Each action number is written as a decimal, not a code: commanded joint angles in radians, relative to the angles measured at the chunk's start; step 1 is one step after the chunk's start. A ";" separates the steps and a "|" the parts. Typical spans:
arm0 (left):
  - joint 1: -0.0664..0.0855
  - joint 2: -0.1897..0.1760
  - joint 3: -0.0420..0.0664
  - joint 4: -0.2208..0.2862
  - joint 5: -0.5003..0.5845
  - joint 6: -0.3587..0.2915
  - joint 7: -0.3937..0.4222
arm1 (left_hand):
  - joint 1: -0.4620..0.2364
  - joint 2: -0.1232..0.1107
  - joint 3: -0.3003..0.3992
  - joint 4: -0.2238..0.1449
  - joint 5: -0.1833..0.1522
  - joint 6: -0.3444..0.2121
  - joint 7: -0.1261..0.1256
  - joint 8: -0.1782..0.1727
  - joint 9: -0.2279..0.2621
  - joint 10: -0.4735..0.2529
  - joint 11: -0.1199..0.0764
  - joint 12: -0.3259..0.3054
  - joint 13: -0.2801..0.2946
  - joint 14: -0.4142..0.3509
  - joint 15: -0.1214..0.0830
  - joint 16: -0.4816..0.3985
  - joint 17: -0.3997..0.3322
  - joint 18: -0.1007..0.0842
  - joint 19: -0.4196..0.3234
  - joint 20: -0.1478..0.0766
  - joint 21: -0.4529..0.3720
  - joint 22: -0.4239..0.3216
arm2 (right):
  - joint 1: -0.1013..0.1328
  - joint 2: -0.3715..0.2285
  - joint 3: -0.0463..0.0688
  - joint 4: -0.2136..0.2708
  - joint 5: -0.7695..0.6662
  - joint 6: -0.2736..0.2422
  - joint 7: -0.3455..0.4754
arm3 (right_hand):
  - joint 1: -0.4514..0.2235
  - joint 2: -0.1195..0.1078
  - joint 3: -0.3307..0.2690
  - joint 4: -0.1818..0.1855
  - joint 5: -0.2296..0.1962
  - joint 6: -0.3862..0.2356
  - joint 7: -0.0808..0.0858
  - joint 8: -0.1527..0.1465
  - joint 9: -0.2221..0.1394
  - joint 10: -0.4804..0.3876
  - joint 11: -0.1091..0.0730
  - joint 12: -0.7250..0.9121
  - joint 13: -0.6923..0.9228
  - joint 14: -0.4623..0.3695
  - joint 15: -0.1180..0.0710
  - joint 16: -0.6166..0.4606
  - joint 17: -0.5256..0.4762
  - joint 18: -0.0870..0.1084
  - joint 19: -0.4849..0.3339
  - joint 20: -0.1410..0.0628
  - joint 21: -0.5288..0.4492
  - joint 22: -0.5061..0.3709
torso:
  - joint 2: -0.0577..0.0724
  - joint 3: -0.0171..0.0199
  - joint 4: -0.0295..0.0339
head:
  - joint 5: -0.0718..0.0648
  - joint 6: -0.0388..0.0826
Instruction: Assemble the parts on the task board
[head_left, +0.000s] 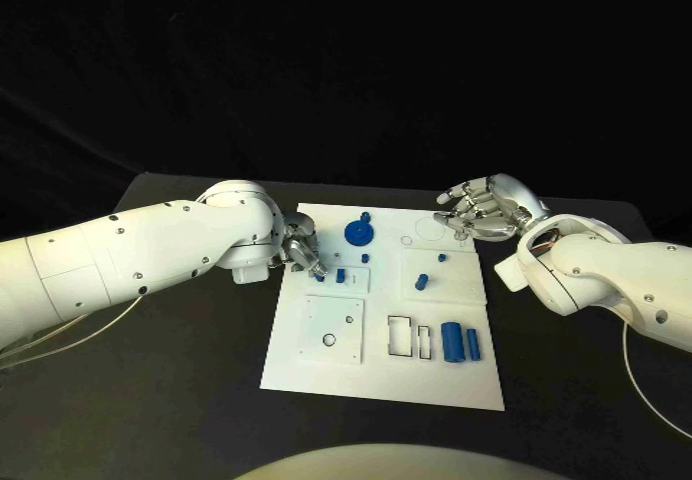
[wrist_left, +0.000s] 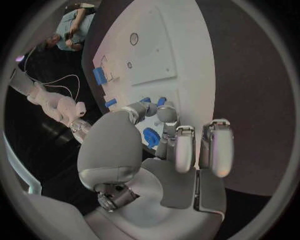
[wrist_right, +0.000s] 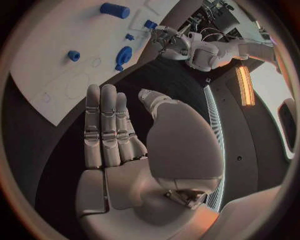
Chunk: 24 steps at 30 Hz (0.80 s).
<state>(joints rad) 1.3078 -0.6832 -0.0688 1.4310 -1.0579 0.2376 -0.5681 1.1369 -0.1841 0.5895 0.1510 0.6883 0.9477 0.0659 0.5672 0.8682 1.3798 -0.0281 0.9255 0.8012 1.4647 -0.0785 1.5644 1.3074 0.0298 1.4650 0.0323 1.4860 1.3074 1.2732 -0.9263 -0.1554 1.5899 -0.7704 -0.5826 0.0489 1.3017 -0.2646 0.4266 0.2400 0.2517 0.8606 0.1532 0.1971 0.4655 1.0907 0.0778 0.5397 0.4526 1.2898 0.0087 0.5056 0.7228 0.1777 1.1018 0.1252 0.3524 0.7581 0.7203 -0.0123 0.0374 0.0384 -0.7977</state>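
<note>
Several blue parts lie spread over task board (head_left: 382, 390), white plate at table centre: round disc-shaped part (head_left: 359, 234) near far edge, two small pieces (head_left: 330, 275) on raised square at board's left side, short peg (head_left: 421, 281) standing mid-board, smaller bit (head_left: 438, 256) just beyond it, pair of cylinders (head_left: 462, 342) lying side by side near rectangular slots at right. None seated in a matching recess as far as can be judged; assembly looks barely begun.

Left hand (head_left: 300, 253) placed at board's left edge, fingertips (wrist_left: 164, 113) reaching over raised square beside the two small pieces. From left wrist view, fingers curled toward the pieces with thumb opposed; whether grasped, touched or neither: cannot tell. Placement suggests pick-up of one small piece under way.

Right hand (head_left: 483, 212) held above table just past board's far right corner, fingers (wrist_right: 103, 125) extended side by side and apart from thumb, nothing between them. Released, apparently parked clear so left arm keeps free access.

Black table (head_left: 173, 400) under board.
</note>
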 joint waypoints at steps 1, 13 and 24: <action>-0.001 0.008 -0.002 -0.001 0.015 0.016 0.002 | -0.018 -0.001 0.176 -0.182 -0.013 0.030 -0.023 -0.008 -0.006 0.010 0.000 -0.005 -0.002 0.106 -0.008 0.006 0.263 -0.006 0.055 -0.007 0.001 0.224 | -0.001 0.000 0.000 0.002 -0.010 0.014 0.009 | -0.006 0.001 0.002 -0.006 0.005 -0.005 0.004 0.005 0.001 -0.001 0.001 -0.005 -0.001 0.005 0.005 -0.005 0.001 0.004 0.006 -0.001 -0.003 -0.001 | 0.000 -0.0002 0.0003 | 0.000 0.000; -0.002 0.024 -0.005 -0.023 0.031 0.011 -0.006 | -0.059 0.000 0.129 -0.155 -0.087 0.035 -0.032 -0.016 -0.008 0.018 -0.004 -0.012 -0.012 0.106 -0.013 0.006 0.263 -0.006 0.055 -0.010 0.000 0.225 | -0.001 0.000 0.000 0.005 -0.010 0.015 0.008 | -0.006 0.001 0.002 -0.006 0.005 -0.005 0.004 0.005 0.001 -0.001 0.001 -0.005 -0.001 0.005 0.005 -0.005 0.001 0.004 0.006 -0.001 -0.003 -0.001 | 0.000 -0.0003 0.0003 | -0.002 -0.001; -0.002 0.028 -0.006 -0.033 0.033 0.014 -0.012 | -0.097 -0.017 0.055 -0.098 -0.155 0.046 -0.044 -0.030 -0.017 0.018 -0.012 -0.014 -0.016 0.106 -0.019 0.006 0.263 -0.007 0.056 -0.015 -0.001 0.226 | -0.001 -0.001 0.000 0.006 -0.010 0.015 0.008 | -0.007 0.002 0.003 -0.008 0.005 -0.007 0.005 0.005 0.001 -0.002 0.002 -0.006 -0.005 0.005 0.005 -0.011 0.005 0.004 0.006 -0.001 -0.006 -0.004 | 0.000 -0.0006 0.0007 | -0.004 -0.004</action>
<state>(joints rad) 1.3078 -0.6593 -0.0733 1.3968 -1.0382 0.2376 -0.5805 1.0460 -0.2000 0.6426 0.0617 0.5362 0.9854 0.0310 0.5416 0.8512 1.3979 -0.0356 0.9170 0.7866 1.4668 -0.0914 1.5644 1.3073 0.0297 1.4650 0.0248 1.4860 1.3074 1.2731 -0.9274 -0.1554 1.5939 -0.7707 -0.5816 0.0490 1.3017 -0.2646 0.4308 0.2358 0.2517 0.8573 0.1565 0.1971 0.4655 1.0907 0.0778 0.5397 0.4489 1.2898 0.0087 0.4979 0.7271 0.1776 1.1018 0.1252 0.3525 0.7550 0.7206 -0.0125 0.0378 0.0352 -0.8014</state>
